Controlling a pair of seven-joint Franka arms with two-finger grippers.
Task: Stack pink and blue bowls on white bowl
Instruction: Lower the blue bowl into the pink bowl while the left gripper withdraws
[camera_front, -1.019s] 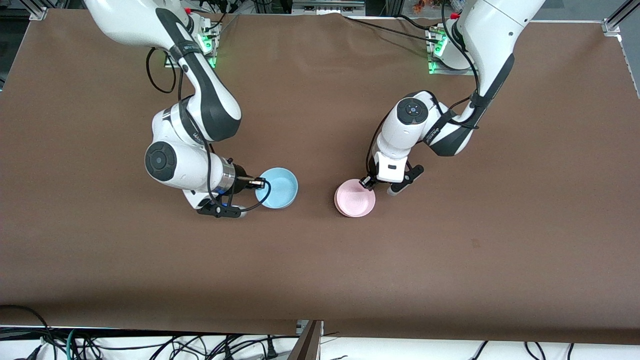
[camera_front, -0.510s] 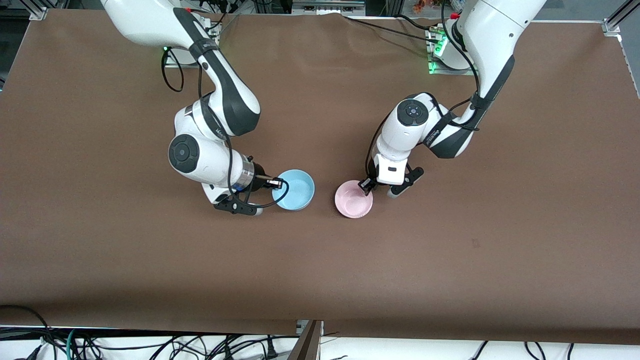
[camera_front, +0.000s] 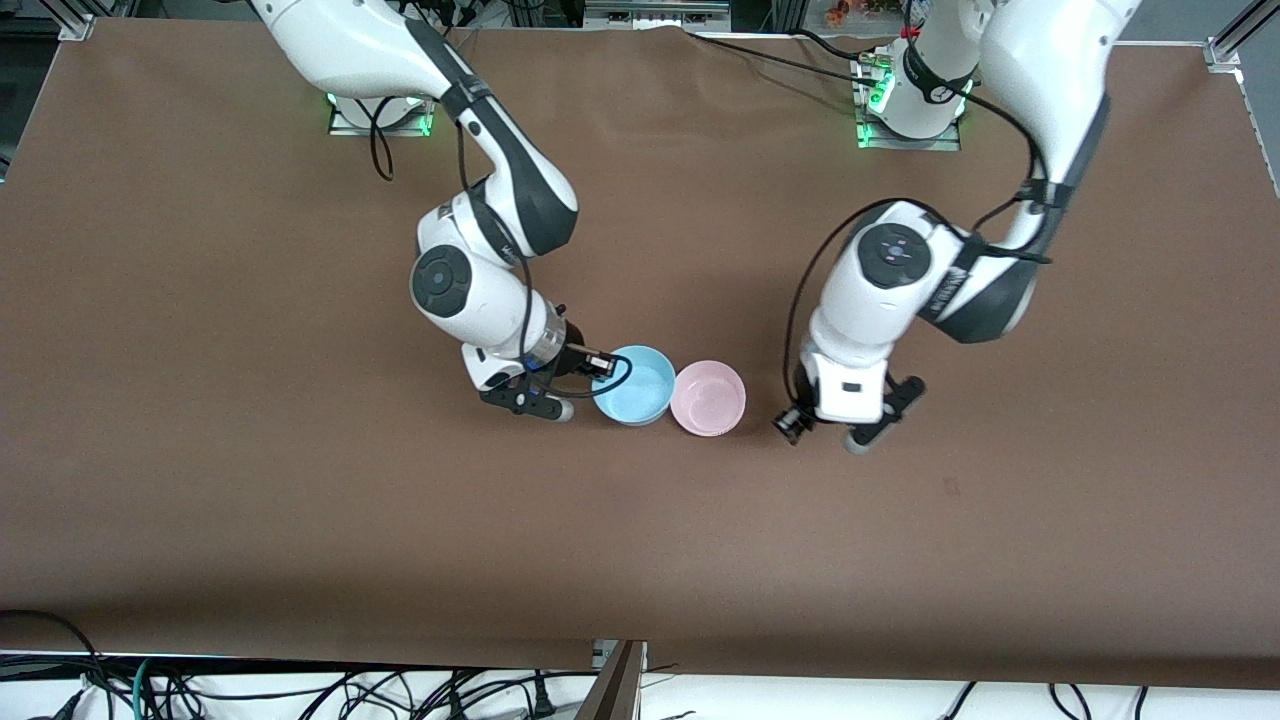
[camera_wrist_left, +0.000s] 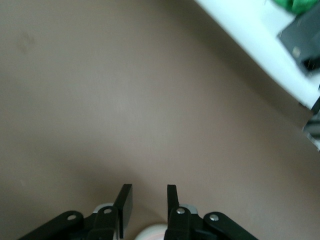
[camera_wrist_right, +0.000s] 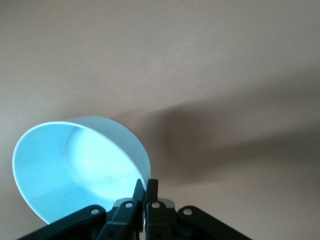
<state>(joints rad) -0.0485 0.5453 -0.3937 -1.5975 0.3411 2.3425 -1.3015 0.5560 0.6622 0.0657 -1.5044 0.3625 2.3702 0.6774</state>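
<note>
right gripper (camera_front: 596, 364): pinched on blue bowl (camera_front: 635, 385) rim | pink bowl (camera_front: 709, 397): not touching blue bowl, toward left arm's end | left gripper (camera_front: 822, 425): parted, empty, near pink bowl

Gripper: the left gripper (camera_wrist_left: 150, 205) sits at the bottom centre of the frame, its two dark fingers (camera_wrist_left: 124, 200) parted with a gap between them.
Below the gripper: a pale rounded sliver (camera_wrist_left: 150, 233) shows at the bottom edge; what it is cannot be told.
Surface: brown table (camera_wrist_left: 125, 100) fills most of the frame.
Upper right corner: a blurred white strip (camera_wrist_left: 250, 30) crosses.
</note>
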